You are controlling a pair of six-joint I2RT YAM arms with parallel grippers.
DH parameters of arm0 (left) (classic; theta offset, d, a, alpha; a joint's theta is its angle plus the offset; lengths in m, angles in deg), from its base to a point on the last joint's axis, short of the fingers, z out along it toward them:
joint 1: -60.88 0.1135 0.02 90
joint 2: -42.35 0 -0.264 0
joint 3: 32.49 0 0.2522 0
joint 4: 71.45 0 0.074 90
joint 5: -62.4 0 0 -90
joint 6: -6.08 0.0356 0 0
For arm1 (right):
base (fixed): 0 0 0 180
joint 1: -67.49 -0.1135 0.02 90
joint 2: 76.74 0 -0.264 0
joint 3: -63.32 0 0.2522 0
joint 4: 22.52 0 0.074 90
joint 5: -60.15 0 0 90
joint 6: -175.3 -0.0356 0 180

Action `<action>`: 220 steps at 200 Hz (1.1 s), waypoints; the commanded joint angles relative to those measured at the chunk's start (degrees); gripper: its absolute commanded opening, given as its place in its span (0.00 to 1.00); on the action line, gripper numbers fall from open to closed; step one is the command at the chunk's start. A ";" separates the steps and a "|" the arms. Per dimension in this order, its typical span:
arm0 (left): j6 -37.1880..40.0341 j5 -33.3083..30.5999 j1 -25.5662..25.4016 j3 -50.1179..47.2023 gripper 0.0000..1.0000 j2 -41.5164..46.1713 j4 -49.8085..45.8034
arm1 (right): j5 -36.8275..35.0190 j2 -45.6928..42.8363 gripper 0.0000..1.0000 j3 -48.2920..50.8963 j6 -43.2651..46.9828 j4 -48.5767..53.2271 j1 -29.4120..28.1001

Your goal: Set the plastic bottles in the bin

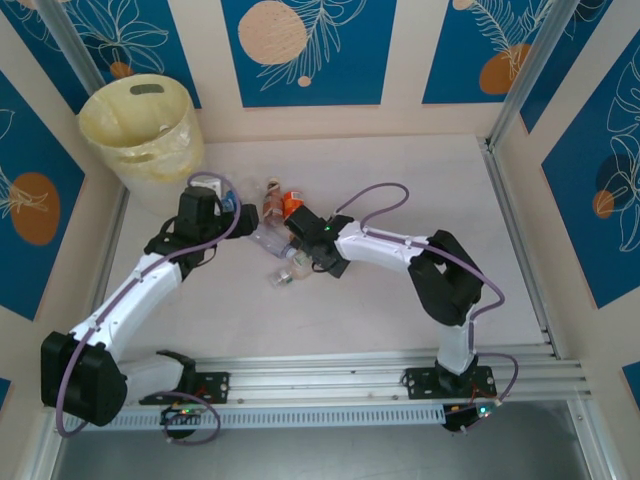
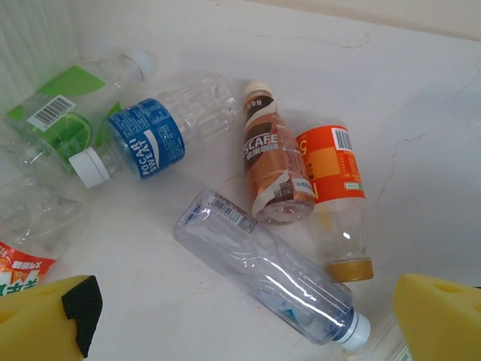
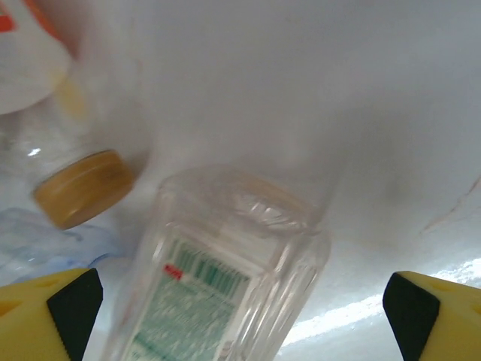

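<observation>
top external — plastic bottles (image 1: 283, 232) bunched centre; bin (image 1: 143, 130) tucked in far-left corner

Under my left tool (image 2: 248, 304) lies a pale, marbled worktop (image 2: 406, 90); beyond it, cream walls (image 1: 405, 60) carry blue leaf-patterned panels (image 1: 340, 70).

Noted on white table (image 2: 421, 90): green-label bottle (image 2: 64, 113) at 10 o'clock beside blue-label bottle (image 2: 150, 139), brown-label bottle (image 2: 269, 162) touching orange-label bottle (image 2: 331, 177) toward 3. Logged clear bottle (image 2: 263, 271) at 6, yellow fingertips (image 2: 440, 320) spread wide at 7 and 5 o'clock.
</observation>
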 commanded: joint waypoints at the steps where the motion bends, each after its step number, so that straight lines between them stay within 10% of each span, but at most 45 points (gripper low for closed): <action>1: -0.75 -1.13 0.79 -1.15 1.00 0.95 1.74 | -1.52 1.72 0.98 -2.25 -3.29 3.04 -0.01; 122: 0.21 10.87 0.96 -1.67 1.00 -2.91 5.93 | -2.79 0.47 0.55 6.47 -1.13 -11.51 1.84; 220: 5.00 39.45 0.88 -4.42 1.00 -3.77 15.79 | -17.32 -18.60 0.51 17.60 13.34 -25.29 0.00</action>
